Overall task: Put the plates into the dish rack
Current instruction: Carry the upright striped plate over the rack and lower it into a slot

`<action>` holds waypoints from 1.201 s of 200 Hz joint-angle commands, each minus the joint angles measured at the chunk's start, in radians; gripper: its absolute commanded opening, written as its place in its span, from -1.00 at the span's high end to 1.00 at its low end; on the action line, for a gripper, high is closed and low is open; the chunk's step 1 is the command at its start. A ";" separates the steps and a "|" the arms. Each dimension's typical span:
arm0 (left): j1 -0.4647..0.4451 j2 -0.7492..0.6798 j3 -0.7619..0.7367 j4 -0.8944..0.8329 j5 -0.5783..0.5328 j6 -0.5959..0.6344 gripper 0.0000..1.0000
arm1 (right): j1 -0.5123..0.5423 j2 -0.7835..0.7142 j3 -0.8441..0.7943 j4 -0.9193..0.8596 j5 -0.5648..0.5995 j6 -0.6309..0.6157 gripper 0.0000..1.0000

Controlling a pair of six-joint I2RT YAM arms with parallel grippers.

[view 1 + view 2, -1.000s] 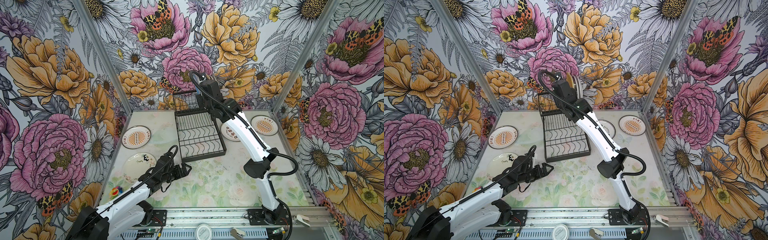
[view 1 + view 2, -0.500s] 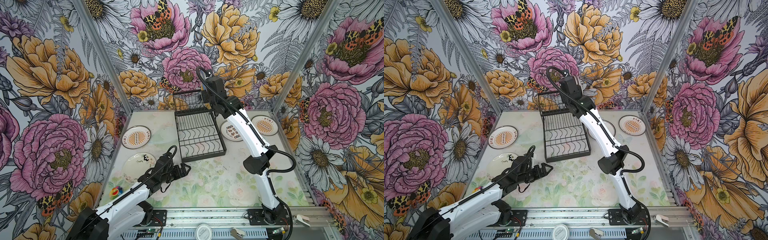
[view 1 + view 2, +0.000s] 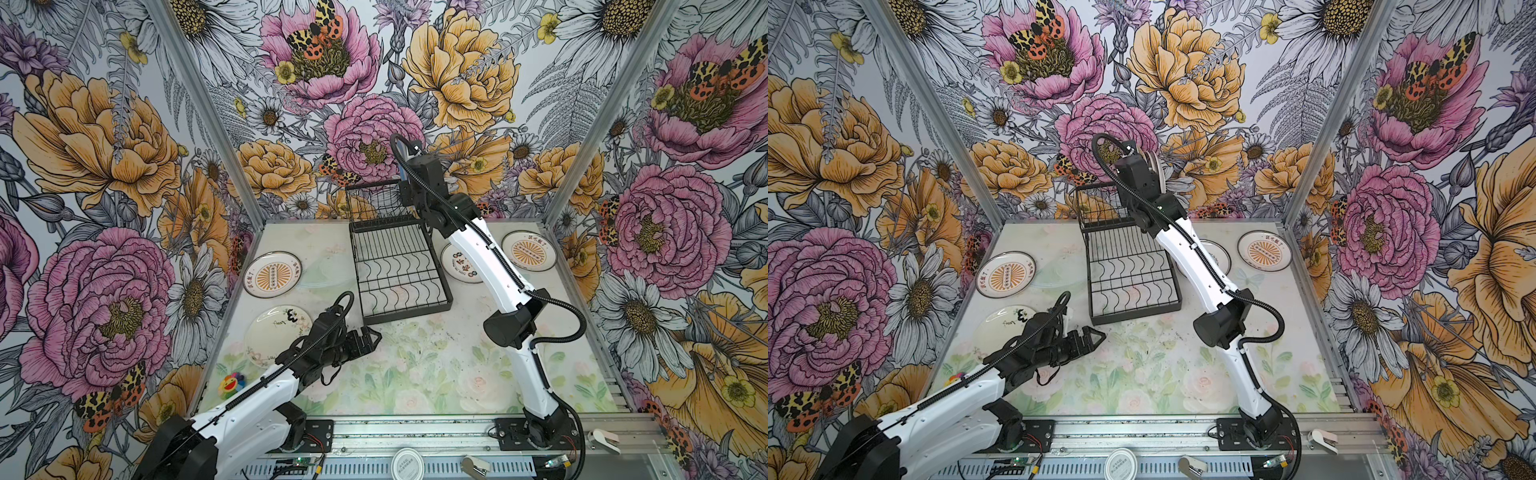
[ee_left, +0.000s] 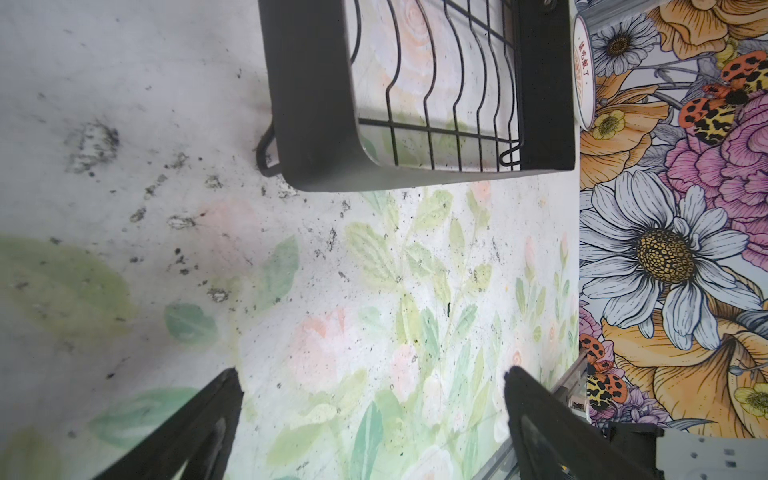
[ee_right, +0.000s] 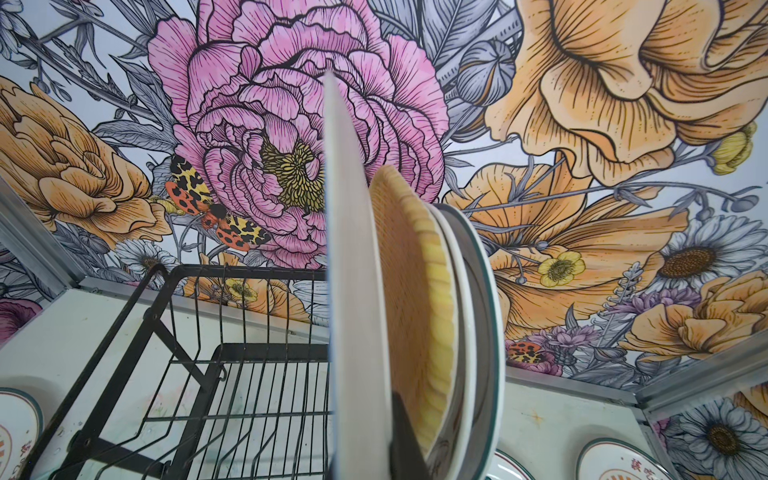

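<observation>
Floral wallpaper (image 3: 104, 145) covers all three walls with big pink and orange blooms, grey daisies and spotted orange moths (image 3: 316, 37). Metal posts (image 3: 208, 112) mark the back corners. The table (image 3: 415, 374) carries a pale print of leaves and roses, with dark scuffs (image 4: 91, 145) on it. A small rainbow flower toy (image 3: 231, 382) lies near its front left edge. A metal rail (image 3: 415, 434) runs along the front. By the rail lie a round white lid (image 3: 407, 464), a tan piece (image 3: 473, 464) near it, and a white clip (image 3: 603, 441) well to the right.
</observation>
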 commanded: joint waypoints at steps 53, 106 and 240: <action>0.009 -0.021 -0.010 -0.020 -0.027 -0.016 -0.97 | -0.013 0.062 0.032 0.054 -0.015 0.049 1.00; 0.012 -0.012 -0.011 -0.015 -0.025 -0.017 -0.97 | -0.019 0.066 0.019 0.053 0.007 0.068 1.00; 0.013 -0.024 -0.025 -0.012 -0.026 -0.022 -0.97 | -0.030 0.069 -0.025 0.064 0.012 0.098 1.00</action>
